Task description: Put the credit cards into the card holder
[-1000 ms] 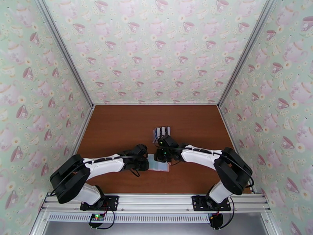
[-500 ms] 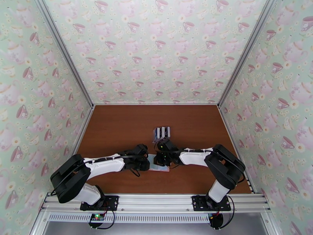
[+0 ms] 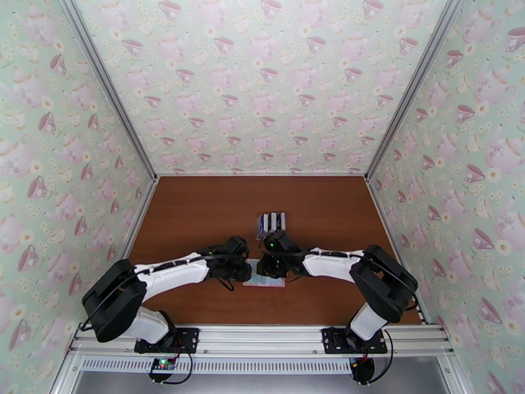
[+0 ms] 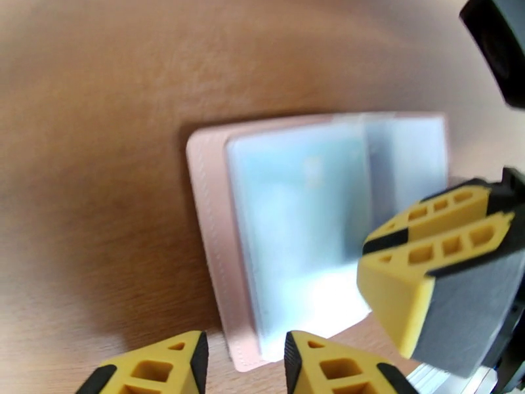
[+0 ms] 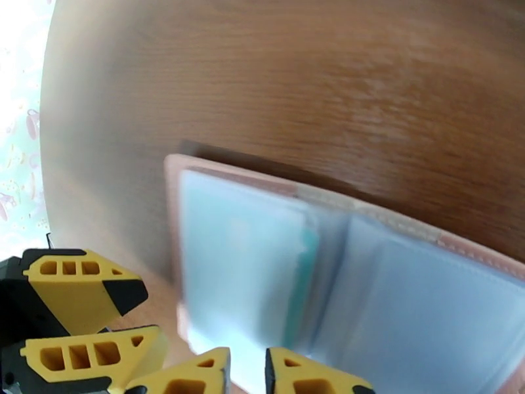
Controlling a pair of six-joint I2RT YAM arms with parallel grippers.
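The dusty-pink card holder (image 3: 268, 281) lies open and flat on the brown table, its clear sleeves facing up (image 4: 308, 224) (image 5: 262, 257). A pale grey-blue card (image 4: 295, 211) shows through the sleeve on one page. More credit cards (image 3: 272, 222), dark and white, stand in a clear rack behind it. My left gripper (image 3: 247, 271) hovers at the holder's left edge, its jaws apart and empty (image 4: 243, 366). Over the holder's far side is my right gripper (image 3: 266, 266), its jaws (image 5: 246, 374) a narrow gap apart, holding nothing.
The two grippers sit almost fingertip to fingertip above the holder: the right one's yellow fingers (image 4: 433, 270) crowd the left wrist view. The clear rack (image 3: 272, 224) stands just behind the right gripper. Bare brown table (image 3: 197, 211) spreads to the left, right and back.
Both grippers have opened from nearly shut. The right arm's elbow has swung a little and its gripper has edged left over the holder. The holder has stayed in place.
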